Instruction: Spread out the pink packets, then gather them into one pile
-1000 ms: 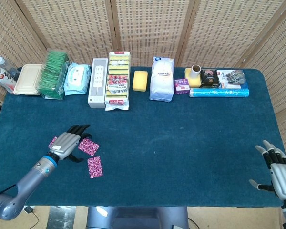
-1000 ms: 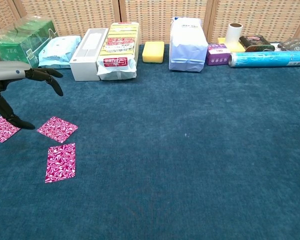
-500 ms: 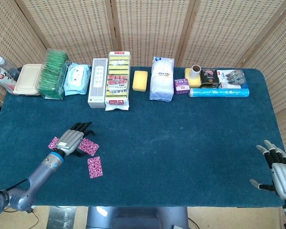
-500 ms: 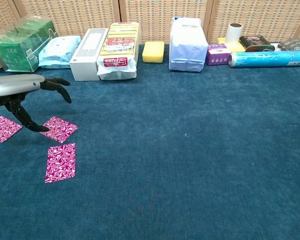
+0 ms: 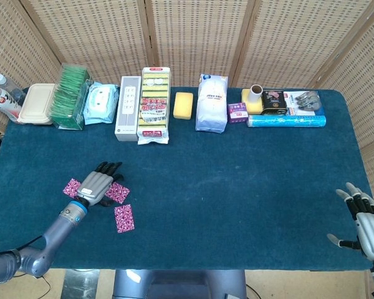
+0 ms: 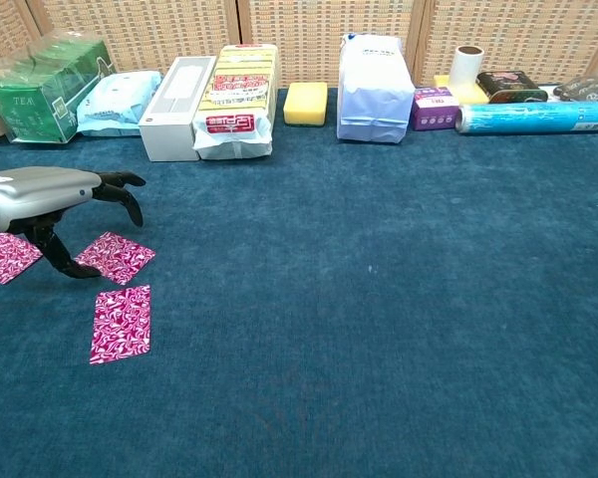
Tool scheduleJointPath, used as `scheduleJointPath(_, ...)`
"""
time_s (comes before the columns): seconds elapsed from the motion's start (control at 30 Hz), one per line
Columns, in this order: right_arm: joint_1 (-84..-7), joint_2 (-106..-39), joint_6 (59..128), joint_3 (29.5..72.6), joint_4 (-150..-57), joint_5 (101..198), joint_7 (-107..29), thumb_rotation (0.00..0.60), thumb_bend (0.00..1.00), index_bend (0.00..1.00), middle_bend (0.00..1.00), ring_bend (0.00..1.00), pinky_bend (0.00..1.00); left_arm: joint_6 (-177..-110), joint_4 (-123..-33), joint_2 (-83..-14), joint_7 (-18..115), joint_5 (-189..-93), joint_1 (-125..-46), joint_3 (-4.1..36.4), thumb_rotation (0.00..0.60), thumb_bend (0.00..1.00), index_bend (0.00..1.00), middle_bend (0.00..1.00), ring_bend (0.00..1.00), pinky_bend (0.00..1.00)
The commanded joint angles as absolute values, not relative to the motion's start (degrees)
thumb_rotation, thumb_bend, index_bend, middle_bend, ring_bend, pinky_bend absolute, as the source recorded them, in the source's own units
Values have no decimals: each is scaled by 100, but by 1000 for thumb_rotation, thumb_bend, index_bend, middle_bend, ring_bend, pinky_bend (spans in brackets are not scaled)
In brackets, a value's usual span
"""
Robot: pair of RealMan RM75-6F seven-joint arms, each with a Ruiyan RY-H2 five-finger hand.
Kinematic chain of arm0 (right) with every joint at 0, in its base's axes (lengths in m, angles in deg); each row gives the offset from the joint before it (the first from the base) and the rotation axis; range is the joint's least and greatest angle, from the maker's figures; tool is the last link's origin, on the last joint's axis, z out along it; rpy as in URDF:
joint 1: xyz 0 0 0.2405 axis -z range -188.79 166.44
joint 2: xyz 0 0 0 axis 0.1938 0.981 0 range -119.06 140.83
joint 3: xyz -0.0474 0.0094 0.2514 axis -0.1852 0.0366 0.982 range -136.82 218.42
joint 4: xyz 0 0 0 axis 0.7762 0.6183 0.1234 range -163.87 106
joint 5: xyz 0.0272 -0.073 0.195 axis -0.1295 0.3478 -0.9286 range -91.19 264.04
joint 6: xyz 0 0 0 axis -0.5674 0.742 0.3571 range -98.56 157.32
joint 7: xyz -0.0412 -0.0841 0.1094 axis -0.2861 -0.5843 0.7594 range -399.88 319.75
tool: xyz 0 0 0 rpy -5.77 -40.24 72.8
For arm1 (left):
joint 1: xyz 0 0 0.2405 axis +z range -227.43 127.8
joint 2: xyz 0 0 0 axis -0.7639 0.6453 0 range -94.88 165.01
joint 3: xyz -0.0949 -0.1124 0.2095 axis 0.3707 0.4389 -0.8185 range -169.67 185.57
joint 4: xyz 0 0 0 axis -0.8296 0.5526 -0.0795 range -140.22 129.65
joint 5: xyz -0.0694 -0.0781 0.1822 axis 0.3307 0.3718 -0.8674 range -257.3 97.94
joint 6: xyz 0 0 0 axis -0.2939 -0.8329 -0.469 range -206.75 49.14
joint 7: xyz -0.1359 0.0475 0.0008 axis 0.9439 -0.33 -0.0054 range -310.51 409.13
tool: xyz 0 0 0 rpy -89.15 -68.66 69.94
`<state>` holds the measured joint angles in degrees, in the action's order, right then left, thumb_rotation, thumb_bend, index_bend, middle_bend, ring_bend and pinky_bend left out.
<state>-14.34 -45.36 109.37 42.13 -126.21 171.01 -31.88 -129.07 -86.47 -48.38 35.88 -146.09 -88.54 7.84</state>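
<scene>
Three pink patterned packets lie apart on the blue cloth at the front left: a left packet (image 6: 4,256) (image 5: 71,187), a middle packet (image 6: 118,257) (image 5: 118,192) and a near packet (image 6: 121,323) (image 5: 124,218). My left hand (image 6: 55,204) (image 5: 97,185) hovers low over the middle packet, fingers spread and curved down, its thumb tip touching that packet's left edge. It holds nothing. My right hand (image 5: 366,222) stays at the table's front right corner, fingers apart and empty, outside the chest view.
Along the far edge stand a tea box (image 6: 46,88), wipes pack (image 6: 119,101), white box (image 6: 176,94), yellow sponge pack (image 6: 238,98), sponge (image 6: 306,103), white bag (image 6: 375,88), purple box (image 6: 434,107) and a blue roll (image 6: 536,118).
My left hand has lowered and shifted right from over the left packet to the middle packet. The packets and my right hand have not moved.
</scene>
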Motion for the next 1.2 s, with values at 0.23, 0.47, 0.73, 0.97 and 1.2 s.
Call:
scheduleJointPath(0.23,-1446,-4507,10914,4213,-12624,17105,-3141,600,0,103,0,0,0,-12901,-8475,-5024,3478,-14629,-8824,808,600,212,265,0,0,0)
scheduleJointPath(0.47,-1431,-4521,10930,4199,-12583,17121,-3094,600,0,104,0,0,0,-12876,-8420,-5066,3473,-14634,-8785,844,600,219,298,0,0,0)
scheduleJointPath(0.73,-1442,-4519,10923,4210,-12596,17110,-3108,600,0,104,0,0,0,-12850,-8424,-5074,3435,-14611,-8760,881,600,238,387,0,0,0)
scheduleJointPath(0.97,-1448,-4519,10903,4200,-12606,17111,-3131,600,0,103,0,0,0,-12824,-8423,-5054,3444,-14596,-8736,909,600,241,389,0,0,0)
scheduleJointPath(1.2,-1449,-4520,10901,4200,-12601,17109,-3125,600,0,103,0,0,0,-12869,-8586,-4875,3502,-14634,-8710,968,600,241,389,0,0,0)
